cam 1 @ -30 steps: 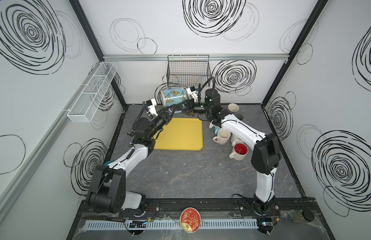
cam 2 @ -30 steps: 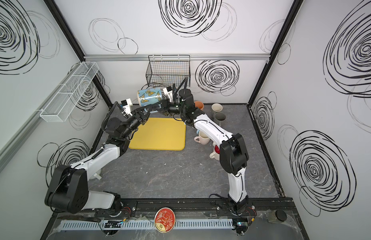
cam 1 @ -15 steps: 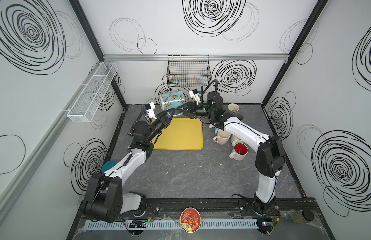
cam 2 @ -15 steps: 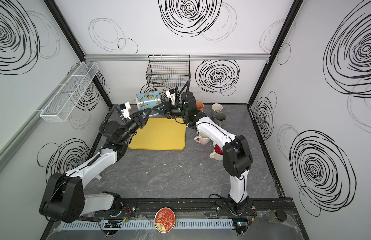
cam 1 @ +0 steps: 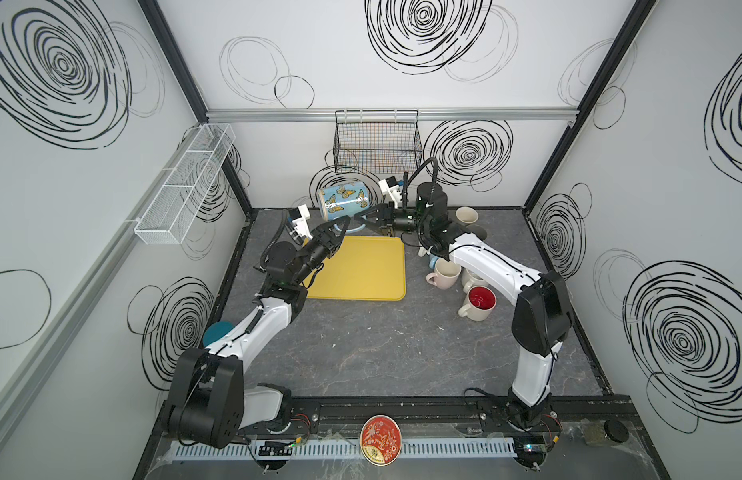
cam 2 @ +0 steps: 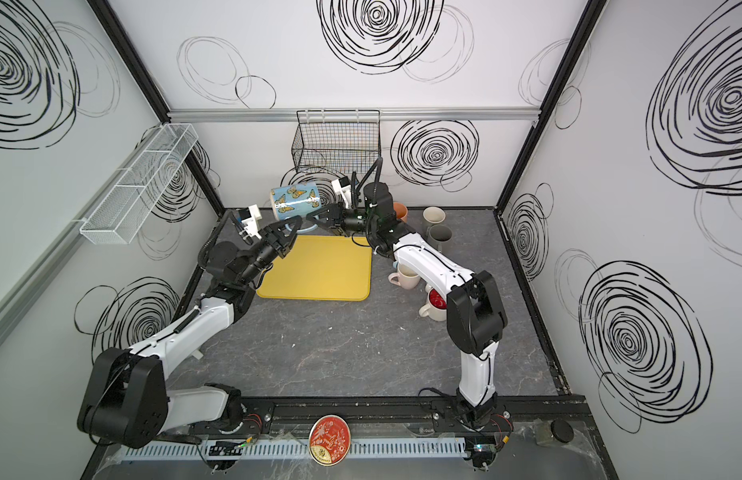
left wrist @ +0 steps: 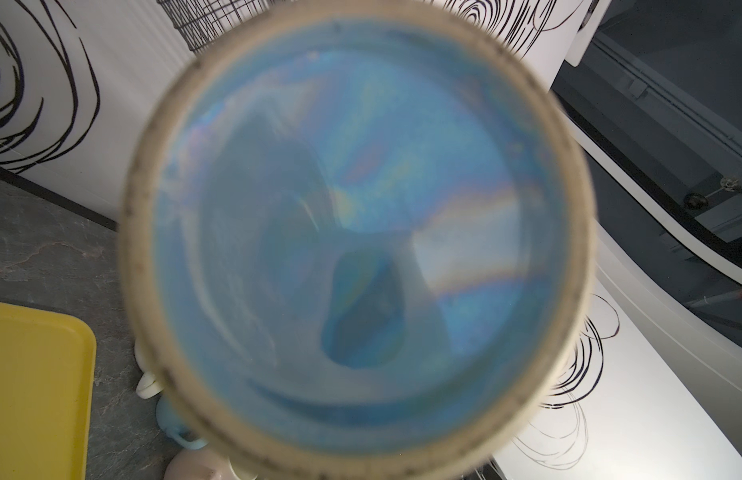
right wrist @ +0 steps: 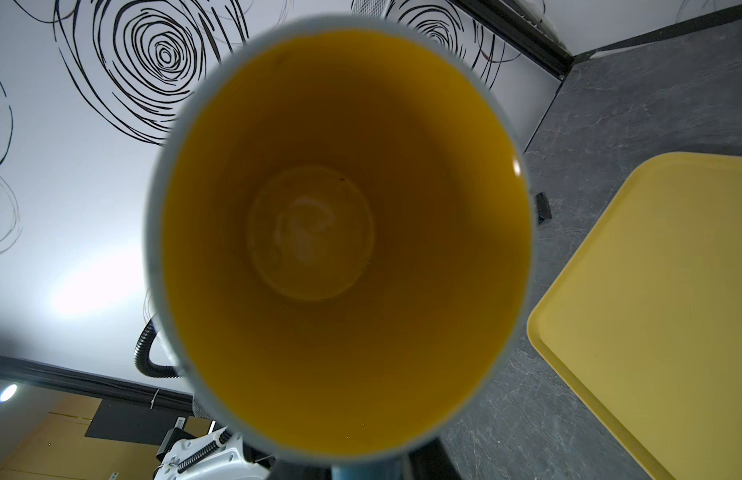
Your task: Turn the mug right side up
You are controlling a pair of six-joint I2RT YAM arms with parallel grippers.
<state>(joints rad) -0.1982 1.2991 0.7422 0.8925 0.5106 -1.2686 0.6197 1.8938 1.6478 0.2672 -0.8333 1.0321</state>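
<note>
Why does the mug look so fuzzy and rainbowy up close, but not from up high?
Left wrist view: the mug is likely too close to focus, so its blue base blurs and shows rainbow glare. Right wrist view: its rim is soft too, with a pale shine inside. Both top views: farther off, it looks sharp.

Mug [cam 1: 345, 200] now sits slightly lower and further left in both top views than a second ago, a little off the front of the wire basket [cam 1: 377, 143]. Left gripper [cam 1: 338, 230] has come down with it. Left shoulder block has swung outward, and more of the teal round thing [cam 1: 216, 330] shows beside the upper arm. Right gripper [cam 1: 359, 217] has barely moved across, and the right elbow has shifted right.
</note>
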